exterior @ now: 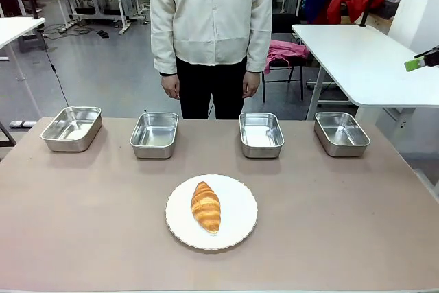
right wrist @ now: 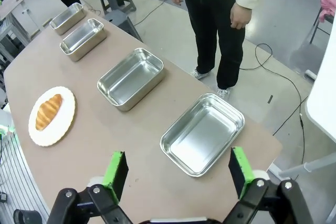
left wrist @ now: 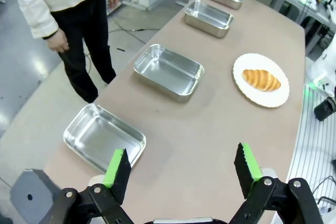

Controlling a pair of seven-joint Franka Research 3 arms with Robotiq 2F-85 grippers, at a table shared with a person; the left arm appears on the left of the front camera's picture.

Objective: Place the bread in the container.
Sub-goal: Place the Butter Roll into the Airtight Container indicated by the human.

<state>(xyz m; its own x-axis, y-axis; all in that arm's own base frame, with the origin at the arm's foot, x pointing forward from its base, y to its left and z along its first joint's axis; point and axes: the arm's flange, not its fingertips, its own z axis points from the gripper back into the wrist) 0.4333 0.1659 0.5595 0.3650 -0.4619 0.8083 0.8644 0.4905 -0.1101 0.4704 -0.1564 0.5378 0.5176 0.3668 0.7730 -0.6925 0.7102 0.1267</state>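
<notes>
Along the table's [exterior: 82, 238] far edge four empty steel containers are ranged, leftmost [exterior: 71, 128], second [exterior: 153, 134], third [exterior: 261, 134], rightmost [exterior: 341, 133]; the bread [exterior: 206, 206] is laid on a white plate [exterior: 240, 219] by the front edge's middle; left gripper [left wrist: 181, 151] and right gripper [right wrist: 177, 151] are held with fingers spread.

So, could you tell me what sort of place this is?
Probably a robotics lab: white worktables stand on a grey floor, loose cables trail across it, and the left gripper and right gripper hang open at a brown table.
</notes>
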